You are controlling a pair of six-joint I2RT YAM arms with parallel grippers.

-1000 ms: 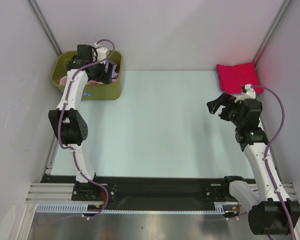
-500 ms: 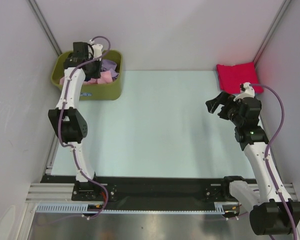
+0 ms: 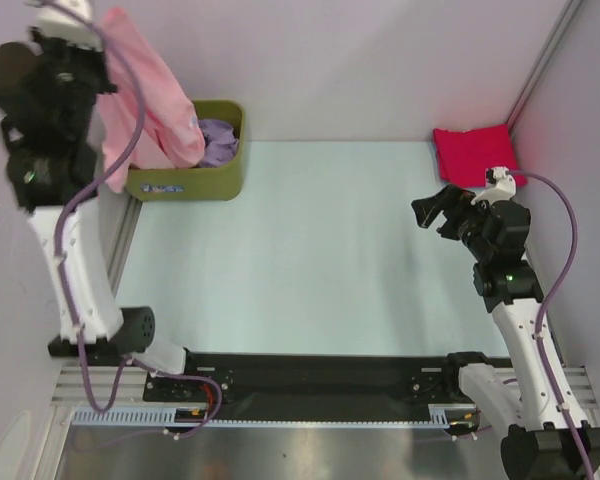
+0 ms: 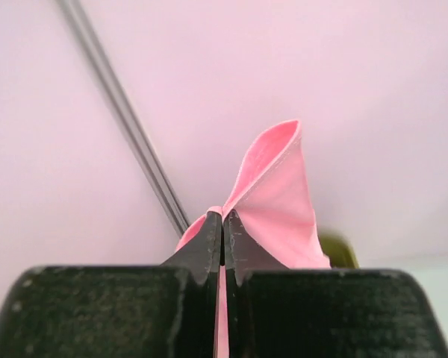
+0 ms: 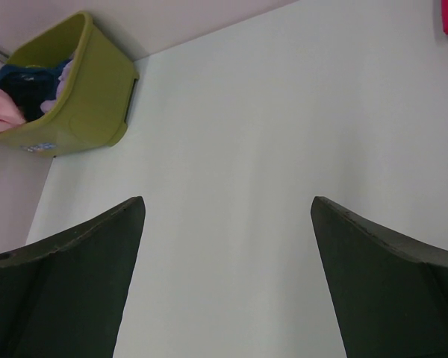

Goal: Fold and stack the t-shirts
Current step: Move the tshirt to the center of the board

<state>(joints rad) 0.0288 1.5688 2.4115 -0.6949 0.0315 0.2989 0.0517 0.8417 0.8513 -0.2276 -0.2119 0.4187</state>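
Up above the bin (image 3: 195,183) at far left, the left gripper (image 4: 222,216) is clamping tight on the pink shirt (image 3: 150,110), and the cloth is hanging down over the bin, where a lavender shirt (image 3: 218,140) is lying. Over on the right, the right gripper (image 3: 435,210) is hovering above the table (image 3: 310,250), jaws spread wide and gripping nothing. Behind it, a folded red shirt (image 3: 473,153) is sitting in the far right corner.

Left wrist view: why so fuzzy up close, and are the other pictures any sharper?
Left wrist view: the left gripper, right at the lens, is soft-edged; the pink t-shirt it pinches is soft too. Right wrist view: the right gripper has blurry fingers, while the green bin looks crisper. Top external view: even light, no glare; the raised left arm looms large near the camera.
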